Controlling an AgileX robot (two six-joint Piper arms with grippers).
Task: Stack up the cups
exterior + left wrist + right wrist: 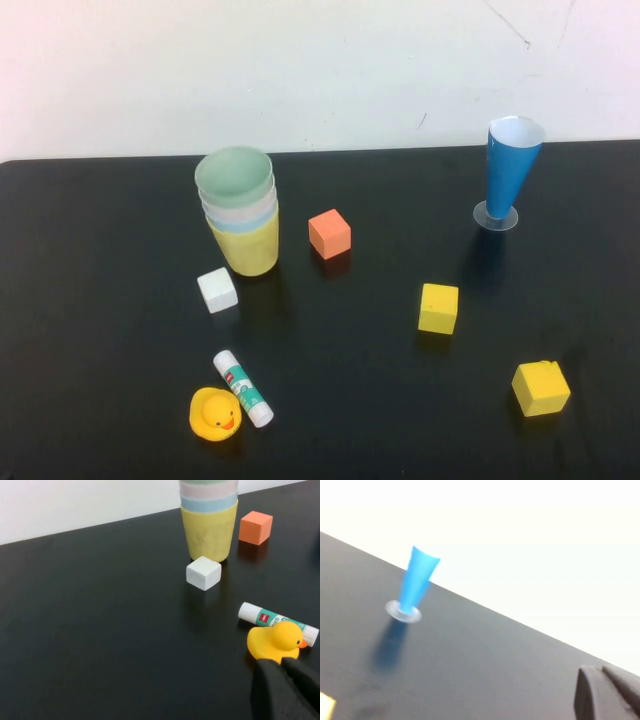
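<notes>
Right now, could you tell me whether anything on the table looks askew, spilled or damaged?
Nothing stands out. The four cups sit nested upright, the blue cone cup stands on its base, and the glue stick simply lies flat beside the rubber duck. The left gripper and right gripper are shut, holding nothing.

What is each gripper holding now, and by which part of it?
Nothing is held. The left gripper is shut and empty, near the rubber duck. The right gripper is shut and empty above the table. The stacked cups stand alone.

The four cups (240,210) stand nested upright in one stack, upper left of centre: yellow at the bottom, then light blue, pale pink, pale green on top.
</notes>
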